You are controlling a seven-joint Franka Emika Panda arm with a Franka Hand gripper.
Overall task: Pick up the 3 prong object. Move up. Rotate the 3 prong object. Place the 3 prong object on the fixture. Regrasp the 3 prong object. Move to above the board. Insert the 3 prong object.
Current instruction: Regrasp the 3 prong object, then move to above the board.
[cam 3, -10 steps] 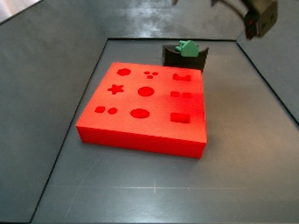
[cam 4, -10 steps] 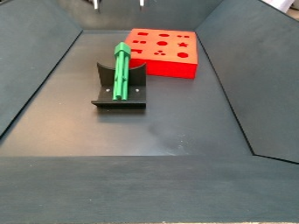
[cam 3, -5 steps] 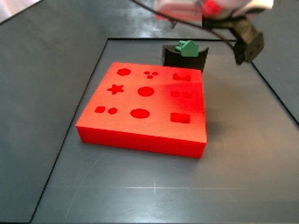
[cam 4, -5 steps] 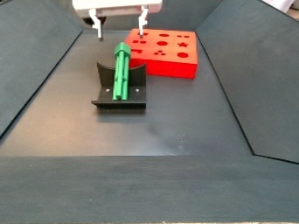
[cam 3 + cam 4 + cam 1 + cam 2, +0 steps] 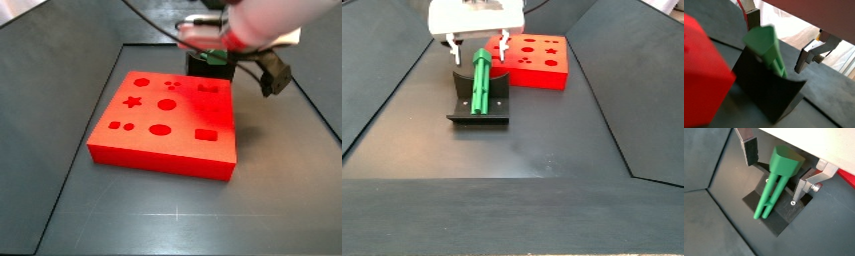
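The slender green plastic three-prong peg point(image 5: 481, 80) lies lengthwise on the dark L-shaped fixture point(image 5: 477, 108), its thick end leaning up against the fixture's upright back and its thin prongs pointing down along the base plate, as both wrist views also show point(image 5: 775, 183) point(image 5: 768, 46). The robot's hand point(image 5: 476, 47) sits low over the upright end of the fixture, with its two flat silver fingers point(image 5: 452, 49) spread apart, one on each side of the peg's thick top. In a wrist view the fingers point(image 5: 811, 182) stand clear of the green plastic on both sides, with a visible gap between each plate and the peg, so the hand is open and has hold of nothing. In another wrist view the hand point(image 5: 777, 25) brackets the peg's head in the same way, one finger point(image 5: 812, 51) beside the fixture's dark wall point(image 5: 764, 87). The large flat red-orange rectangular board point(image 5: 167, 120), with darker star, circle and square cut-outs in its top face, lies on the dark grey tabletop point(image 5: 529, 150) just beside the fixture; in a side view the fixture point(image 5: 211, 68) stands right behind the board's far edge, partly covered by the robot's white wrist, and the peg can only partly be made out there. In the side view along the tabletop the board point(image 5: 536, 60) is just beyond and beside the fixture, not touching it.
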